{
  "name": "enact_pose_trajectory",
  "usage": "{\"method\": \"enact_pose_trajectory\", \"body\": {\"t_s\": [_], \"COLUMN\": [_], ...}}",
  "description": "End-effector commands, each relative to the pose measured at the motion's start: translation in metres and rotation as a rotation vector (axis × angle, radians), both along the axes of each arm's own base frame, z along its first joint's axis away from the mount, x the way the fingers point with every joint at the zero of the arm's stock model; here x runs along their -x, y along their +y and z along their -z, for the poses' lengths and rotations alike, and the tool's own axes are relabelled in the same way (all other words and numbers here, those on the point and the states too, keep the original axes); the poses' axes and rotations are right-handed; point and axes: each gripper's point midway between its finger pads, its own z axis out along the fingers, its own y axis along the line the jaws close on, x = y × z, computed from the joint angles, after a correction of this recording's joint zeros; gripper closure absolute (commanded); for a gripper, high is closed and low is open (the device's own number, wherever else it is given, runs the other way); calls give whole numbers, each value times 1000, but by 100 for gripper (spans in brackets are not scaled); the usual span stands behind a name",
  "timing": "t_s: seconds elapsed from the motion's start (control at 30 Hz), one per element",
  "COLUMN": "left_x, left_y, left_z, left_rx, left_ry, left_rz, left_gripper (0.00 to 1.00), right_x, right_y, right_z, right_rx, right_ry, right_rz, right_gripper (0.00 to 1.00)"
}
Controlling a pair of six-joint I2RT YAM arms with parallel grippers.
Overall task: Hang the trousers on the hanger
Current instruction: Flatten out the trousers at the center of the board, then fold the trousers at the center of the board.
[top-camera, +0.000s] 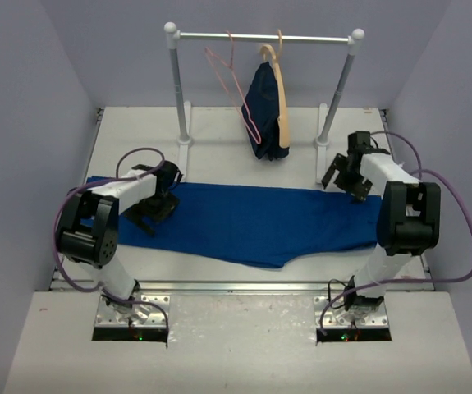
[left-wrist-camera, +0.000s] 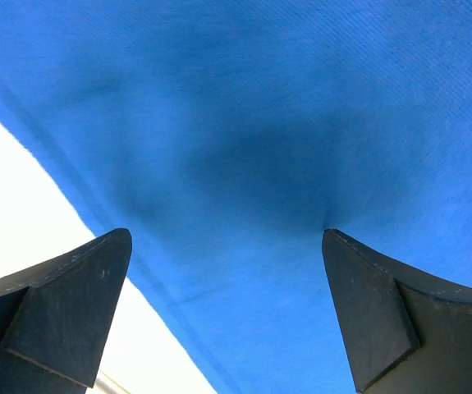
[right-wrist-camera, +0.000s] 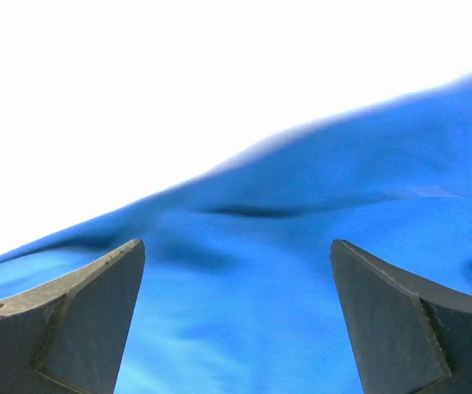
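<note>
Top external view shows the trousers (top-camera: 252, 222) lying flat across the bench (top-camera: 219, 139), stretched left to right between the two arms. The hanger (top-camera: 236, 97) hangs by its hook from a rail (top-camera: 264, 37) at the far side, well apart from the trousers. Just beside it on the rail hangs a wooden hanger (top-camera: 280, 82) carrying a dark navy garment (top-camera: 264, 111).

The left end effector (top-camera: 155, 209) sits low over the left end of the trousers. In the left wrist view it (left-wrist-camera: 223, 238) is released, its fingers (left-wrist-camera: 71, 304) spread wide with blue cloth between them and nothing held. The cloth puckers at one fingertip.

The right end effector (top-camera: 346, 176) is at the far right end of the trousers. In its wrist view it (right-wrist-camera: 236, 246) is also released, with its fingers (right-wrist-camera: 400, 320) wide apart above rumpled blue cloth.
</note>
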Motion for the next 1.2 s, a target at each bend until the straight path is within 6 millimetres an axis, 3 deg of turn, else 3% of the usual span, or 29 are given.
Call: {"method": "enact_pose_trajectory", "body": {"t_s": [0.0,0.03,0.1,0.17,0.23,0.27,0.37,0.43,0.5,0.6,0.77,0.83,0.9,0.97,1.17], "left_x": [-22,-24,-35,-37,-37,-37,-35,-31,-29,-25,-22,-20,-18,-18,-16], "left_y": [-5,-9,-26,-34,-45,-51,-67,-77,-81,-82,-88,-89,-88,-87,-88], "left_z": [-41,-47,-70,-85,-97,-101,-115,-120,-125,-122,-106,-100,-97,-94,-91], "left_rx": [-8,-6,15,33,79,107,181,228,239,239,265,269,264,256,260], "left_ry": [-192,-214,-308,-377,-438,-468,-574,-611,-654,-658,-616,-601,-598,-592,-589], "left_rz": [132,173,300,363,421,453,546,596,632,672,718,727,741,749,762], "left_gripper": [0,0,0,0,0,0,0,0,0,0,0,0,0,0,0], "right_x": [-45,-45,-23,10,46,52,90,115,117,126,141,136,131,122,126], "right_y": [37,38,38,38,38,38,28,10,0,-9,-26,-25,-16,-11,-24], "right_z": [-80,-92,-111,-109,-93,-102,-63,-42,-38,-22,15,16,14,-10,-68], "right_rx": [155,160,154,101,39,11,-45,-50,-44,-38,-38,-80,-151,-204,-150], "right_ry": [-280,-312,-382,-419,-449,-505,-575,-649,-733,-717,-643,-691,-737,-817,-902], "right_rz": [-139,-134,-55,11,100,146,319,484,495,526,615,628,610,603,626], "right_gripper": [1,1,1,1,1,1,1,1,1,1,1,1,1,1,1]}}
